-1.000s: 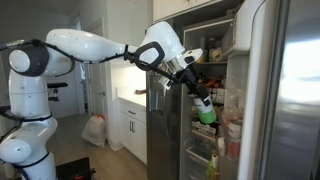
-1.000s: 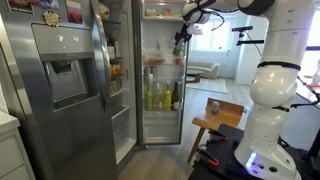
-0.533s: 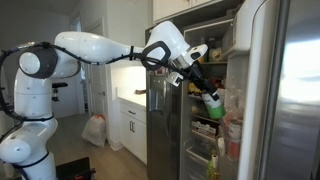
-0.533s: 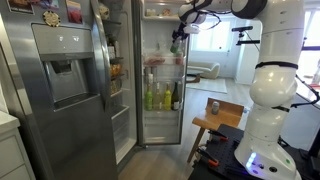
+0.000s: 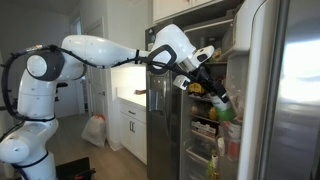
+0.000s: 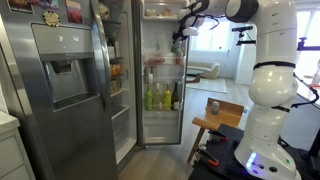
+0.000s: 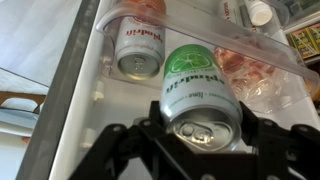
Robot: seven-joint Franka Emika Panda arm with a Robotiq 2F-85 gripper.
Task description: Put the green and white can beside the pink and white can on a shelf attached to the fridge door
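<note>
Collision risk comes first. The gripper (image 7: 203, 132) is clamped on the green and white can (image 7: 200, 92), with its fingers pressed against two opposite sides. In the wrist view the held can sits near the pink and white can (image 7: 138, 48), offset to its right, and appears to be on the near side of the door shelf (image 7: 275, 55) rail. If its base enters too low, it will likely strike that clear rail. If it drifts toward the pink and white can, it may tip that can.

Shelf contents: the pink and white can, upright, and beside it a soft clear bag (image 7: 245, 72) with reddish contents. The bag crowds the landing spot, and a can set down on it would probably lean.
</note>
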